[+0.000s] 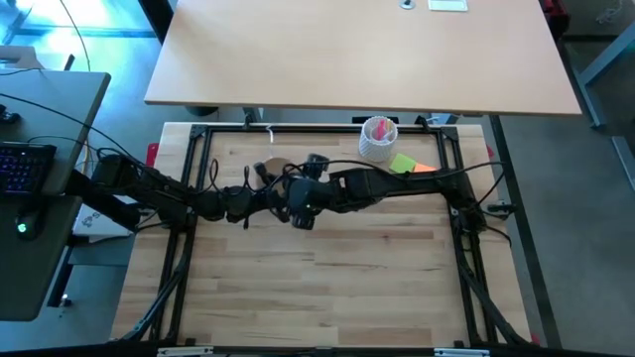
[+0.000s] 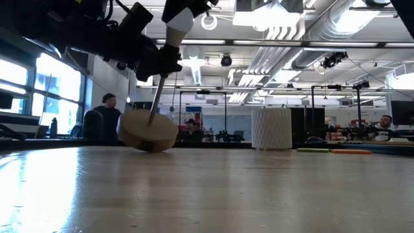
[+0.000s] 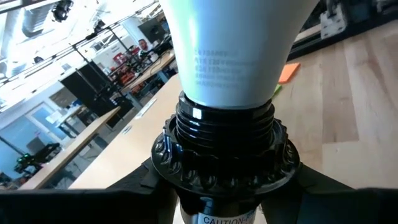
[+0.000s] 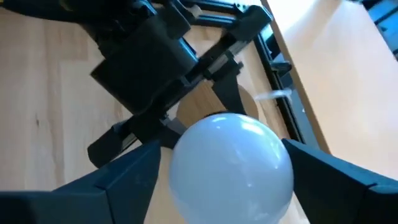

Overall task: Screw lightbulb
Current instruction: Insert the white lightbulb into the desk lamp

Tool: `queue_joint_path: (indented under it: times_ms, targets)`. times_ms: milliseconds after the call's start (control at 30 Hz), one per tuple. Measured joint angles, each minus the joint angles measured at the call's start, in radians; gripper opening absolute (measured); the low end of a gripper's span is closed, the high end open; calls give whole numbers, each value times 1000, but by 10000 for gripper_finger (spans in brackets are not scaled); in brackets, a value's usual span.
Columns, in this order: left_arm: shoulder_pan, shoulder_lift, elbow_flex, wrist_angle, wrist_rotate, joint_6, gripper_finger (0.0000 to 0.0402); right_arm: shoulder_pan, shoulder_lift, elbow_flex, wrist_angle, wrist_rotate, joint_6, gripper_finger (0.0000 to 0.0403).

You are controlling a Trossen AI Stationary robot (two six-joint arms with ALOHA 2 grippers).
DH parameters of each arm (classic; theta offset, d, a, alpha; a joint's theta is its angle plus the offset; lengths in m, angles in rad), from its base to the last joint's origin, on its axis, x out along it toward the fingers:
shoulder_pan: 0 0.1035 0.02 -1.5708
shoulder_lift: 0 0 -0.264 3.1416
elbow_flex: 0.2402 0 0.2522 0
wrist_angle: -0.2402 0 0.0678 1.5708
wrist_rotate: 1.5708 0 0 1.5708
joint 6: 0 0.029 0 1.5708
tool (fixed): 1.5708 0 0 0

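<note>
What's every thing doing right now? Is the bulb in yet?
lightbulb: screw base out of sight inside the black socket.
lamp stand: tilted, one edge of its wooden base on the table.
left gripper: clamped on the stand by the socket.
right gripper: around the bulb's top.
cup: upright, pink stuff inside.

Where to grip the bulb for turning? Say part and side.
Grip the bulb on its round white dome, coming down from above onto its top with a finger on each side: its neck sits in the black socket, so only the dome is free.
</note>
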Motion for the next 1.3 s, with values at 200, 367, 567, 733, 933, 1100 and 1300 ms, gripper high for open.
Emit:
queue_joint_path:
  times_ms: [200, 367, 567, 733, 933, 1100, 1300]
  targets:
    - [2, 2, 2, 7, 18, -10, 159, 12, 0, 89, 3, -6, -310, 333]
    - [2, 2, 2, 3, 22, -6, 159, 22, 0, 136, -19, -73, -696, 334]
    - [2, 2, 2, -18, 98, 49, 160, 17, 0, 129, -157, -103, -1036, 334]
    - [2, 1, 2, -21, 111, 48, 161, 9, 0, 76, -182, -95, -1038, 334]
    - [2, 1, 2, -22, 114, 50, 162, 10, -2, 7, -97, -50, -915, 325]
    - [2, 1, 2, -21, 113, 46, 163, 16, 0, -5, -77, 5, -775, 278]
    - [1, 2, 2, -15, 79, 40, 163, 20, 0, -6, -67, 39, -558, 235]
